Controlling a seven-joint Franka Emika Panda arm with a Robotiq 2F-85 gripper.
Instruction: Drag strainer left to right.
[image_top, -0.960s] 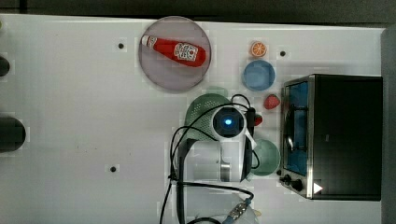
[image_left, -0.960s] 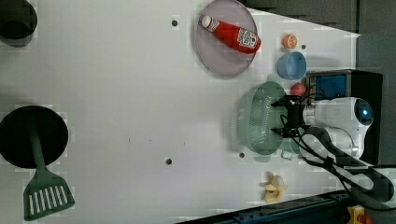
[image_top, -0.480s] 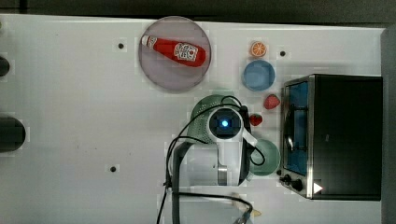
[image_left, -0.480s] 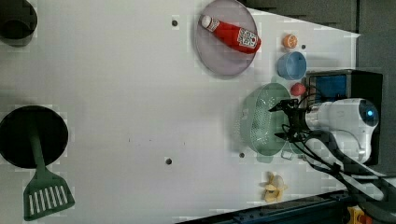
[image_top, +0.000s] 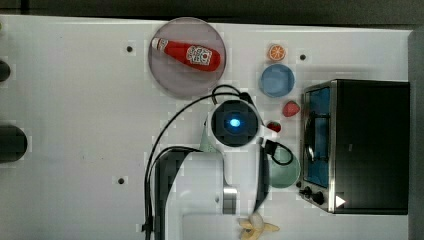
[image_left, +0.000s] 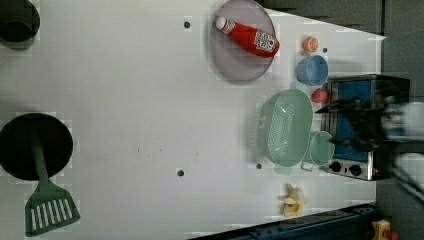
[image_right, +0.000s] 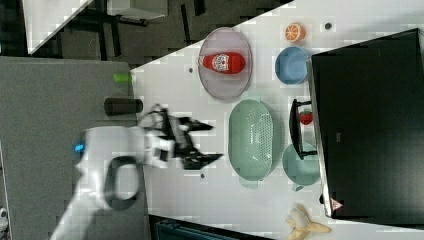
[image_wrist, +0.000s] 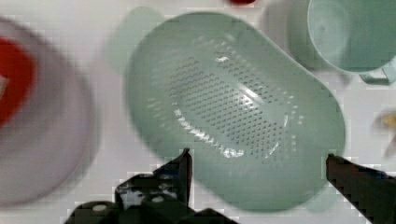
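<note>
The pale mint-green strainer (image_left: 285, 127) lies on the white table between the grey plate and the mint mug (image_left: 321, 148), holes up. The wrist view looks straight down into the strainer (image_wrist: 233, 112). My gripper (image_wrist: 257, 161) hangs open well above it, with nothing between the black fingers (image_wrist: 182, 168). In the left view the gripper (image_left: 340, 125) is blurred and shows over the oven, to the right of the strainer. In the right view the gripper (image_right: 216, 142) shows to the left of the strainer (image_right: 251, 139). In the top view my arm covers the strainer except a sliver (image_top: 204, 142).
A grey plate (image_left: 227, 60) holds a red ketchup bottle (image_left: 247, 36). A blue bowl (image_left: 312, 70), an orange slice (image_left: 310, 44) and a strawberry (image_left: 319, 95) lie nearby. A black toaster oven (image_top: 357, 145) stands beside the mug. A banana (image_left: 292, 200), a black pan and a green spatula (image_left: 47, 207) lie elsewhere.
The gripper has left the strainer's rim and risen; in the left view it has shifted right over the oven. The strainer edged right earlier and now lies still.
</note>
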